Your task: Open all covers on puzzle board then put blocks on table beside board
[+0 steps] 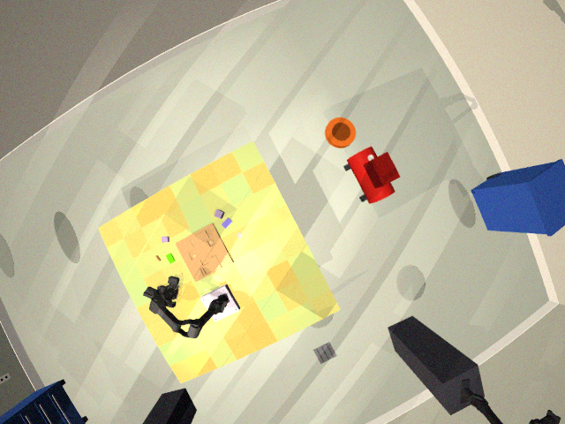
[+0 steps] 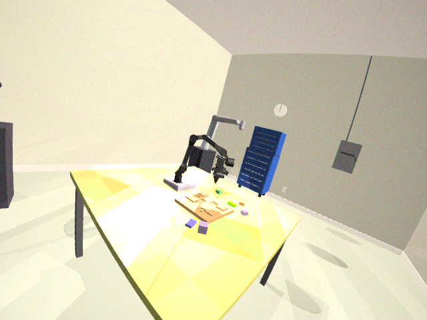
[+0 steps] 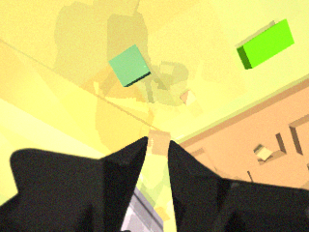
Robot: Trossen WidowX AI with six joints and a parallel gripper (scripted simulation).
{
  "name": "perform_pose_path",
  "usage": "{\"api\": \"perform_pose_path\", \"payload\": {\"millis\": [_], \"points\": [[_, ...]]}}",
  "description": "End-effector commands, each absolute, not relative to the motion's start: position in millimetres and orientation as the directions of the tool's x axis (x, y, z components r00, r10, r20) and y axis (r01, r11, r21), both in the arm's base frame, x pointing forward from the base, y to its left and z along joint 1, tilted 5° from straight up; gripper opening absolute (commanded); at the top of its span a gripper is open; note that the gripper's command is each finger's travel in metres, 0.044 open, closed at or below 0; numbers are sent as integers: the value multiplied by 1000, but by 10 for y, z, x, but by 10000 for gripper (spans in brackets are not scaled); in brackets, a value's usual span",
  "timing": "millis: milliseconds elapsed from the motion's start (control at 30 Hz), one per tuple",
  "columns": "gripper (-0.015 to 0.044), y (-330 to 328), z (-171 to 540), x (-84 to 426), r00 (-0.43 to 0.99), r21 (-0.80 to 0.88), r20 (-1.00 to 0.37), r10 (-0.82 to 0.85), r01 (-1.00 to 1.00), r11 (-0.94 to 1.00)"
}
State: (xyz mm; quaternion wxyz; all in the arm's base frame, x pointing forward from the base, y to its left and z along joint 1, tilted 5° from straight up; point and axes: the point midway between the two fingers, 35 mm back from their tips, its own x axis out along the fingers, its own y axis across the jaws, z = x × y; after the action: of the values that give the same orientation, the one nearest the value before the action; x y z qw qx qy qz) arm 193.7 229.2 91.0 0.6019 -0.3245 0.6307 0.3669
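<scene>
My gripper (image 2: 216,180) (image 3: 157,142) is shut on a small tan block (image 3: 159,143), above the table beside the board. The tan puzzle board (image 1: 192,241) (image 2: 208,219) (image 3: 241,127) shows grooves and small knobs; its covers are too small to tell. On the table off the board lie a teal block (image 2: 218,191) (image 3: 129,66), a lime block (image 1: 169,258) (image 2: 231,203) (image 3: 266,44), a lilac block (image 1: 165,238) (image 2: 244,212), a purple block (image 1: 219,213) (image 2: 203,227), a blue block (image 1: 226,223) (image 2: 190,223) and an orange-brown block (image 1: 158,257) (image 2: 241,203).
A small tan piece (image 3: 187,98) lies on the table between the teal block and the board. A small pale piece (image 1: 239,235) (image 2: 173,217) lies on the board's other side. The arm's white base plate (image 1: 231,310) (image 2: 186,187) is near the board.
</scene>
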Motion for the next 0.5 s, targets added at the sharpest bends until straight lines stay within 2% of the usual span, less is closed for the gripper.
{"api": "perform_pose_path", "payload": {"millis": [0,467], "points": [[80,2317,852,1922,-68,76,-997,34,-849,523],[80,2347,621,1926,-68,76,-997,34,-849,523]]}}
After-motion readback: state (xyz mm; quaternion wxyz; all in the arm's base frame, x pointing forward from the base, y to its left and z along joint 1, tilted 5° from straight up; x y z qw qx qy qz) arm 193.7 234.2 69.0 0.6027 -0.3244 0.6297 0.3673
